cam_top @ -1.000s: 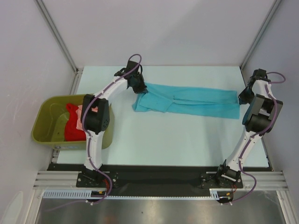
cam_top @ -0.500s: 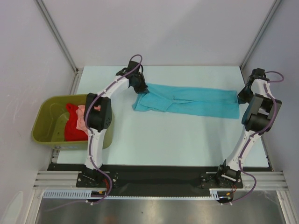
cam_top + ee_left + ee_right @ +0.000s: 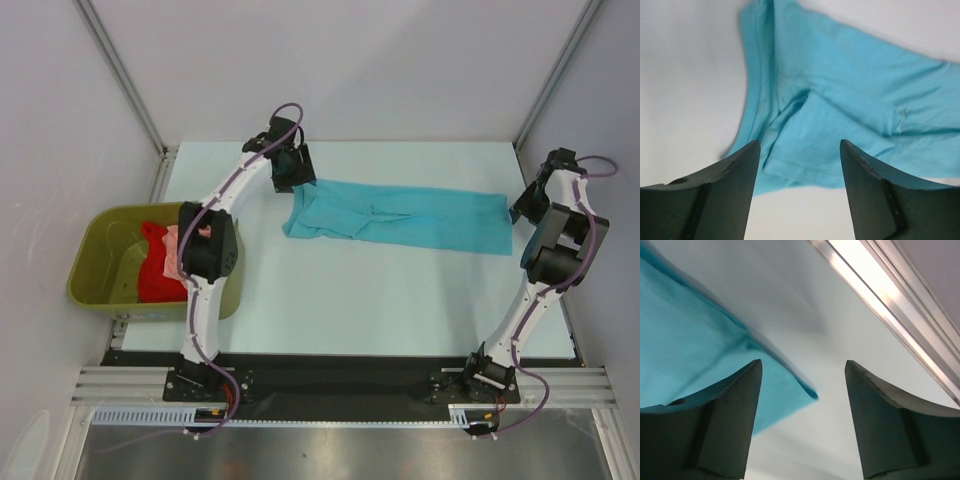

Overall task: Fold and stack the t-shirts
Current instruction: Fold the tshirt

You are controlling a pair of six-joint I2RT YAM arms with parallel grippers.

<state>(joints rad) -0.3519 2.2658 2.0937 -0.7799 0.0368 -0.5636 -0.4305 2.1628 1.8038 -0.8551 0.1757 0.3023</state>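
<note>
The turquoise-blue t-shirt [image 3: 400, 217] lies in a long folded band across the far half of the table. My left gripper [image 3: 297, 172] hovers open just off its left end; the left wrist view shows the cloth [image 3: 840, 85] beyond the spread fingers, nothing between them [image 3: 800, 142]. At the shirt's right end my right gripper [image 3: 522, 208] stands open too, and the shirt's corner [image 3: 685, 340] lies flat between and beyond its fingers [image 3: 803, 362]. A red t-shirt [image 3: 155, 275] and a salmon-pink one [image 3: 175, 250] lie crumpled in the tub.
The olive-green plastic tub [image 3: 85, 285] stands on the table's left edge beside the left arm. An aluminium frame rail [image 3: 890, 305] runs along the table's right edge close to the right gripper. White walls enclose the back and sides.
Both grippers went from shut on the turquoise shirt's ends to open, letting the cloth go. The left gripper drew back slightly toward the far left; the right shifted slightly right.
</note>
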